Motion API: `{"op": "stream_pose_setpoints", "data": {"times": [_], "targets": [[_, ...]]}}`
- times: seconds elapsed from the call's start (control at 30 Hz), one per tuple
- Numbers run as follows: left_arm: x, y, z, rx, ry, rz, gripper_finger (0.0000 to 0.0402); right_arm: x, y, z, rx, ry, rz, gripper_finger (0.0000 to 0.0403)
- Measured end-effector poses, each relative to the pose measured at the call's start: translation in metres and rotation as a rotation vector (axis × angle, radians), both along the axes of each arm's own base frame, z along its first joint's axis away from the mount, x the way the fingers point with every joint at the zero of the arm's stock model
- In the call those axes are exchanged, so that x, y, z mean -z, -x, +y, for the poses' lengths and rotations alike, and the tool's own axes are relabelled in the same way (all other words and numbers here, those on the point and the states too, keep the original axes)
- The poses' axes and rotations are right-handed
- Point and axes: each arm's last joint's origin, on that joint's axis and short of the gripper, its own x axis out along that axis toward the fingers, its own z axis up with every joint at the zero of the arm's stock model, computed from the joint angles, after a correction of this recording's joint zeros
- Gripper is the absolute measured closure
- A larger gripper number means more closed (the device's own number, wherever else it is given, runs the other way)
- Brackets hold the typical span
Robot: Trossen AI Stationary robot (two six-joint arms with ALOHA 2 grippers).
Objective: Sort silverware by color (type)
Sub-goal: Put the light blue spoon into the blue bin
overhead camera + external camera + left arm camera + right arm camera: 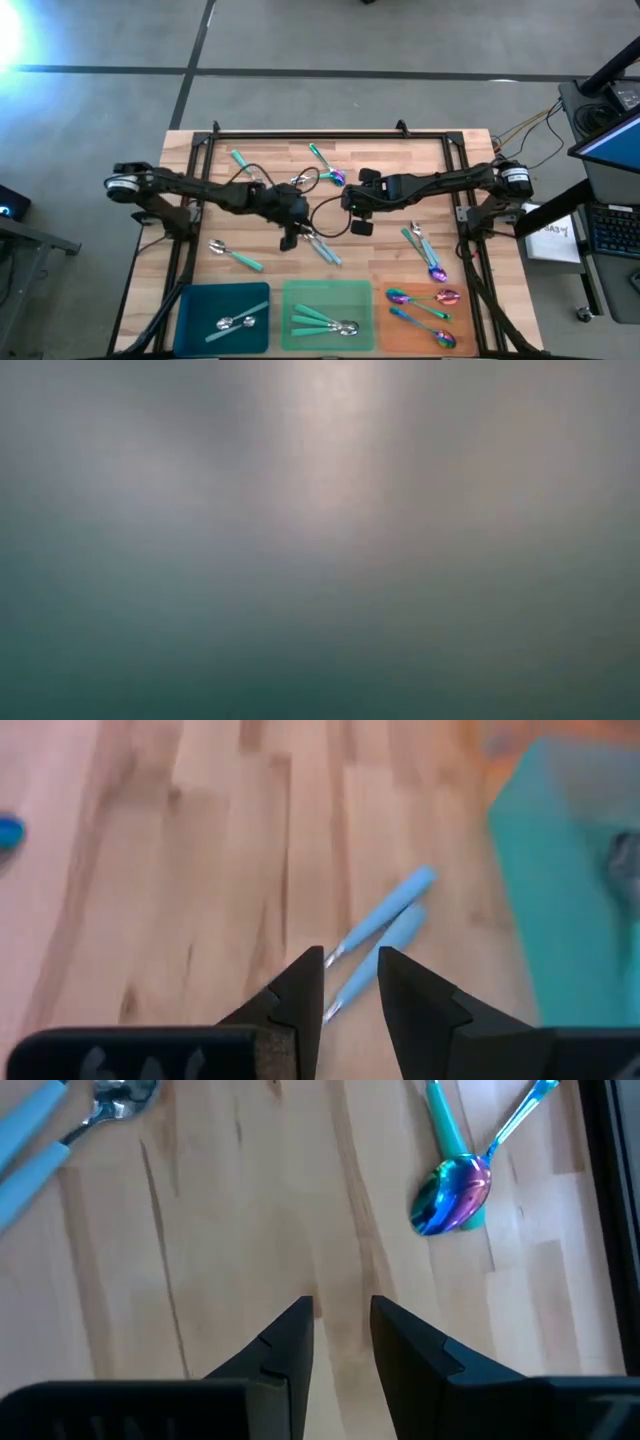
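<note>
Wooden planks are forming the surface [270,150], and the silverware is lying partly on it and partly in three flat trays along its front edge. The blue rectangular tray [190,305] at the front left corner is holding pale-blue-handled spoons [237,323]. The green rectangular tray [300,295] at the middle of the front edge is holding teal-handled spoons [322,322]. The orange rectangular tray [385,325] toward the front right corner is holding iridescent purple-rainbow spoons [425,305].

The left end effector [350,982] is hovering near the middle of the surface, its fingers standing slightly apart and gripping nothing, just above two loose pale-blue-handled spoons [385,925]. The right end effector [342,1330] is also near the middle, its fingers slightly apart over bare wood and holding nothing. Near it, one loose iridescent rainbow spoon [455,1190] is lying across a teal handle [445,1125]. More spoons are resting near the left edge [235,255], the back edge [240,160] and the right edge [425,250]. The low view is showing only blur.
</note>
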Motion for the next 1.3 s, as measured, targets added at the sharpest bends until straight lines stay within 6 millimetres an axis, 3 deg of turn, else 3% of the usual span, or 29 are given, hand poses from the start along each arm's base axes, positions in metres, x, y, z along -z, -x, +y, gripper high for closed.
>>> {"op": "stream_pose_setpoints", "data": {"times": [0.2, 0.4, 0.77, 1.03, 1.3], "targets": [[0.027, -0.009, 0.0, 0.041, -0.002, 0.098, 0.032, 0.008, 0.004, -0.003, -0.017, 0.009, 0.039, 0.0313], [0.032, -0.024, -0.002, 0.175, 0.02, 0.076, 0.032, 0.019, 0.01, -0.003, -0.018, 0.009, 0.077, 0.0306], [0.038, -0.021, -0.003, 0.382, -0.099, 0.075, 0.032, 0.032, 0.017, -0.003, 0.03, -0.01, 0.1, 0.0305], [0.04, -0.022, -0.001, 0.384, -0.203, 0.079, 0.032, 0.022, 0.017, -0.009, 0.07, -0.019, 0.069, 0.031], [0.04, -0.022, -0.001, 0.373, -0.196, 0.081, 0.032, -0.006, 0.039, -0.018, 0.11, -0.019, 0.061, 0.0307]]}}
